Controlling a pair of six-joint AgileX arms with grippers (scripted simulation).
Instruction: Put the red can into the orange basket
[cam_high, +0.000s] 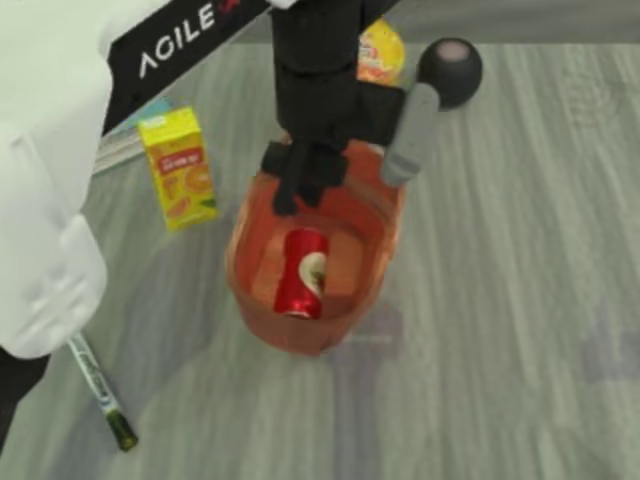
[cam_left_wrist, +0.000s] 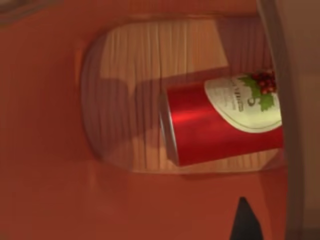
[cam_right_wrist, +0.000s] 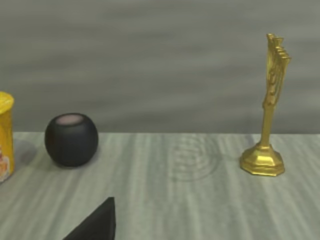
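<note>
The left arm (cam_high: 60, 160), white-shelled and nearest the overhead camera, fills the table's left side, its dark left gripper (cam_high: 300, 190) hanging over the far rim of the orange basket (cam_high: 250, 285) with fingers parted and nothing between them. Left of the basket lie a marker pen (cam_high: 100, 390) and a yellow juice carton (cam_high: 178, 168) beside a stack of books (cam_high: 130, 140). The red can (cam_high: 302, 272) lies on its side on the basket's slatted floor, below the gripper and just nearer the camera's bottom edge, clear of the fingers. In the left wrist view the can (cam_left_wrist: 220, 122) rests on the slats, its white emblem upward. Behind the basket stands a yellow noodle cup (cam_high: 382, 50); right of it, a black round speaker (cam_high: 450, 70). The right gripper (cam_right_wrist: 95, 225) shows only 1 dark fingertip, its state impossible to tell, with a gold candelabra (cam_right_wrist: 267, 125) beyond.
</note>
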